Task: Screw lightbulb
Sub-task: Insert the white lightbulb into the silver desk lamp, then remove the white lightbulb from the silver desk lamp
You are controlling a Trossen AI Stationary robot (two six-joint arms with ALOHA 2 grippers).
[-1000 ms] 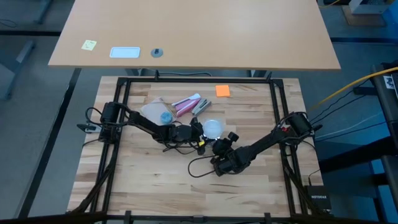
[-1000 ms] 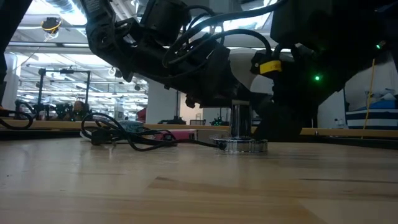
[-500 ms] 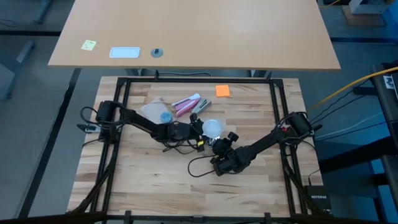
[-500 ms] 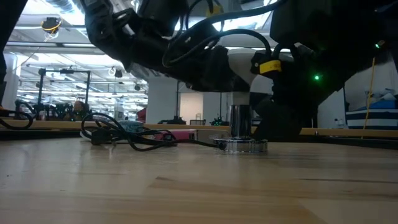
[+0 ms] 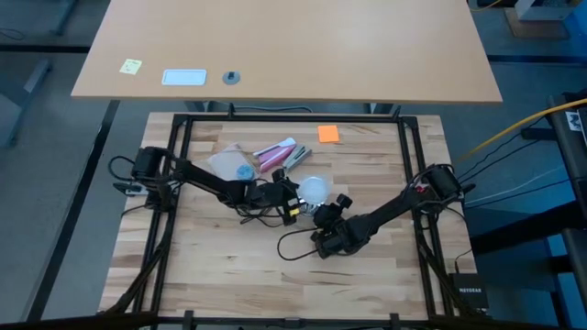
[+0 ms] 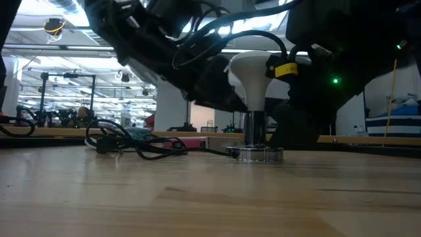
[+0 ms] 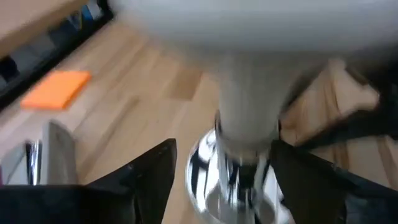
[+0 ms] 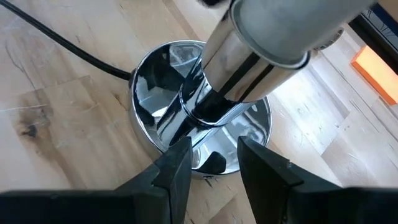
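- The step in hand seems to be the screwing itself: the lightbulb (image 6: pixel 252 71) stands upright with its base in the chrome socket (image 6: pixel 254 133), near the middle of the low view, so the placing looks already done.
- In the high view the lightbulb (image 5: pixel 315 190) is a white round spot near the centre of the frame, on the wooden table (image 5: pixel 229 266), between the two arms.
- The left end effector (image 7: pixel 217 177) is at the bulb's neck. In the left wrist view its two dark fingers (image 7: pixel 152 174) stand one on each side of the neck, with a visible gap, so I judge it open and not gripping at this moment.
- The right end effector (image 8: pixel 210 165) is low, at the base of the socket (image 8: pixel 199 118). Its fingers (image 8: pixel 177 168) lie close together over the rim of the chrome foot, but I cannot tell whether they really press on it or only rest near it.
- The left arm comes from the left edge of the high view and reaches toward the centre, its wrist close beside the bulb. The right arm comes from the right edge, bent low toward the centre.
- The next move, in my judgement, calls for the left fingers to back away from the bulb, while the socket is kept from rotating.
- Above the bulb lie a pink-and-white tube (image 5: pixel 275 154), to the left, and an orange note (image 5: pixel 328 134), slightly to the right, well apart from the work.
- The black cord (image 6: pixel 125 146) lies loose on the table in the left part of the low view.
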